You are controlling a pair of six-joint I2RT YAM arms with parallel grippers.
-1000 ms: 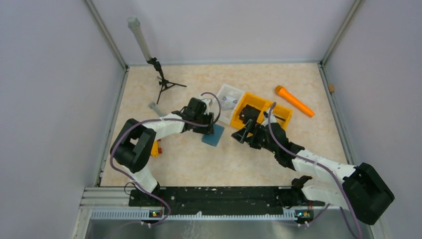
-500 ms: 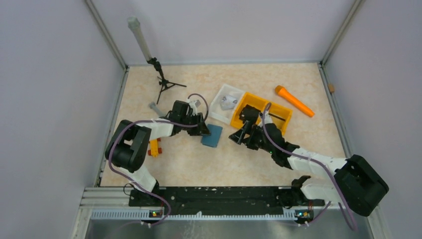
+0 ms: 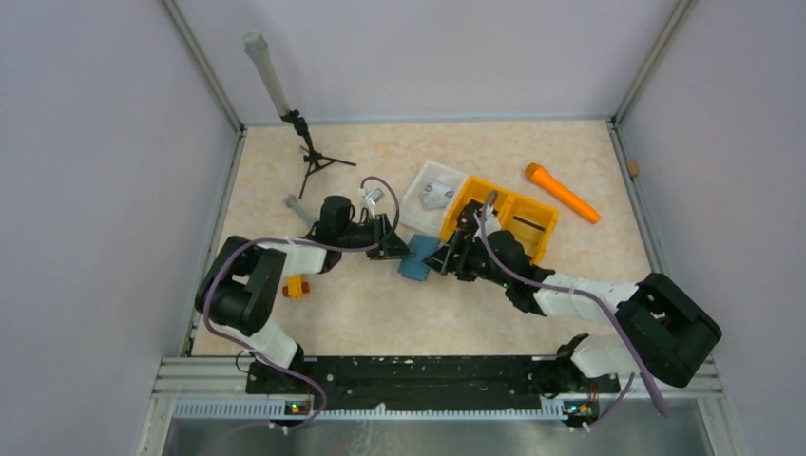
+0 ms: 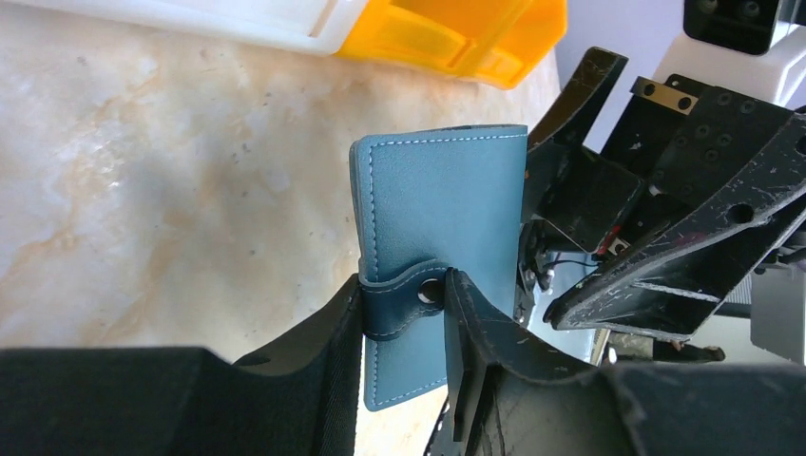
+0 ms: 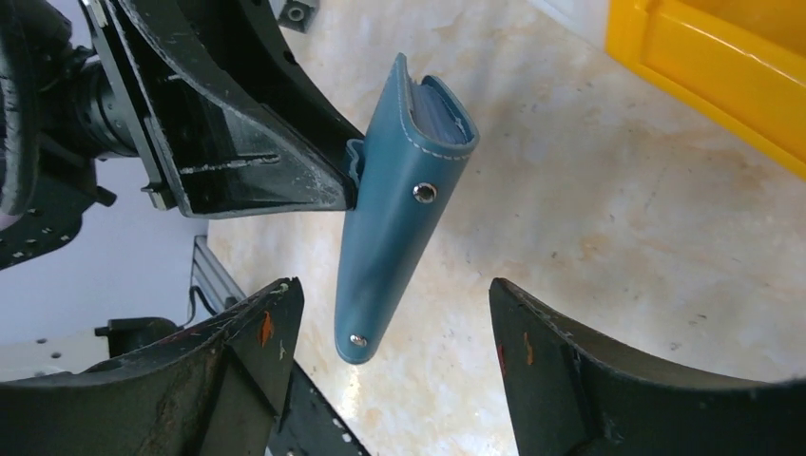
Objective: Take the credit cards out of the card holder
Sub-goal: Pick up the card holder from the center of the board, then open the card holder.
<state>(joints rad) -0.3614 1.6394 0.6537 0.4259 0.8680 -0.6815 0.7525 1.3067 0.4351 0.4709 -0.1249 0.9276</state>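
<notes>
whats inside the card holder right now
The card holder, pinched in the left gripper, is folded nearly shut. Through its gaping top edge the right wrist view shows pale blue-grey layers tucked inside. Whether they are cards, and anything deeper, is hidden by the holder itself.

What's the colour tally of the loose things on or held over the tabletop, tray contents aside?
Orange: 2 (cylinder, small block)
Yellow: 1 (divided bin)
Blue: 1 (card holder)
White: 1 (tray)
Black: 1 (tripod)
Grey: 1 (bolt-like piece)
Total: 7
</notes>
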